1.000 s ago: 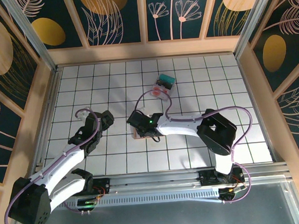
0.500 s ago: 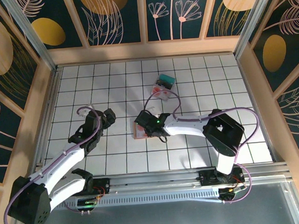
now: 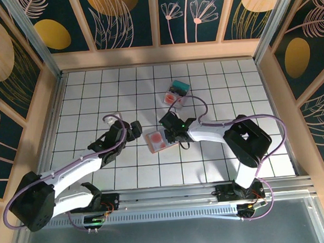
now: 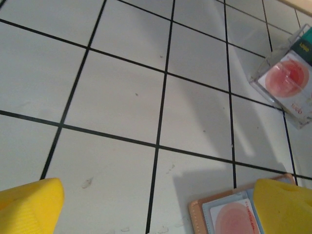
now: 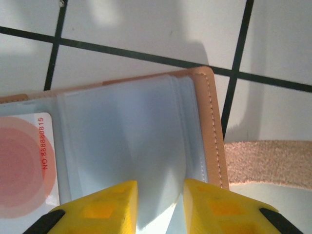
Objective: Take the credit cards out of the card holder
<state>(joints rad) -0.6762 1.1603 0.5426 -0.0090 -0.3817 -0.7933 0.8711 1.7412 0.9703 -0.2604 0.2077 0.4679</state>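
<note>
- Card holder (image 3: 159, 141): near the middle of the counter (image 3: 94, 87), spread open with the blue-grey inside up and the tan edge to the right. Folded shut beneath the right arm a second ago.
- Card (image 3: 155, 138): white with a red disc, in the left half of the holder, not yet out.
- Right gripper (image 5: 158, 200): over the holder's right half, fingers (image 5: 97, 207) drawn close. Seemingly pinched on a tented leaf of the clear sleeve (image 5: 141, 126). Carried rightward as the cover opened.
- Left gripper (image 4: 156, 209): spread wide, nothing held, just left of the holder. Brought in from farther left within the last second.
- Clear plastic box (image 3: 176, 92): farther back, well apart, in the same spot as before.
- Judgement: opening done, removal not begun. Probably the left gripper to draw the card while the right steadies the holder.
</note>
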